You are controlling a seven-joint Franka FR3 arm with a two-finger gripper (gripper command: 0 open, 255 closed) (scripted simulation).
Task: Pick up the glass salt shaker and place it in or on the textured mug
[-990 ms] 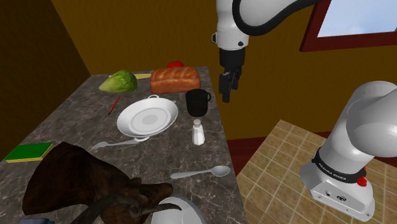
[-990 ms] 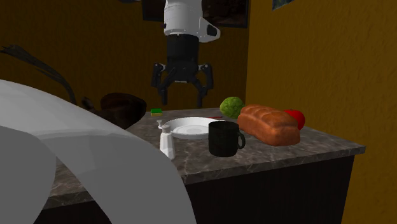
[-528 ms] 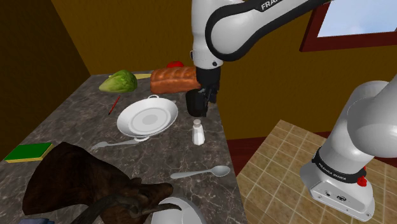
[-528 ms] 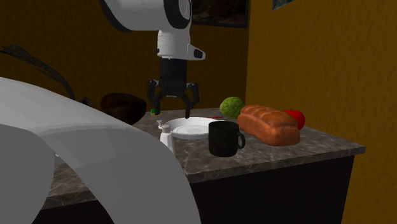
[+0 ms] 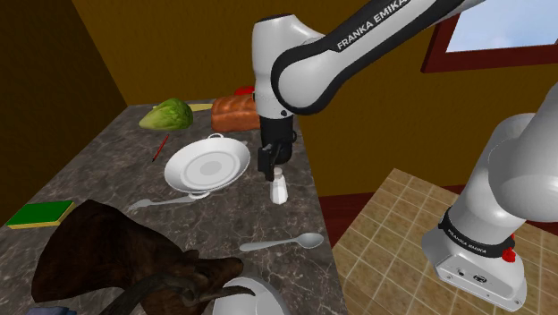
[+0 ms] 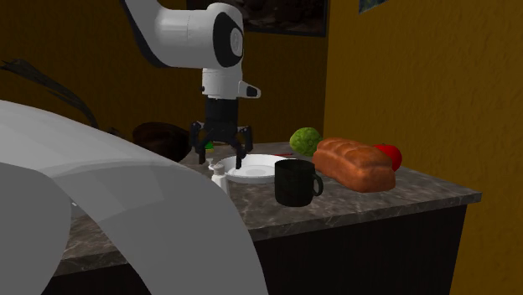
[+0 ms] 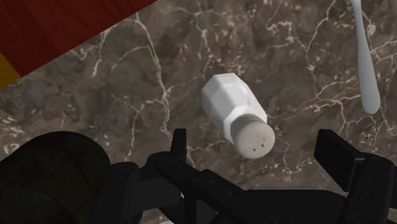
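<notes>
claw open, just above shaker, not touching. looks light, stiff, likely slick and tippy. grip the faceted body below the cap, mid-height.

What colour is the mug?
The mug is black, clearest in the second exterior view.

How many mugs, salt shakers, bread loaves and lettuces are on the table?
Mug: 1
Salt shaker: 1
Bread loaf: 1
Lettuce: 1
Total: 4
</notes>
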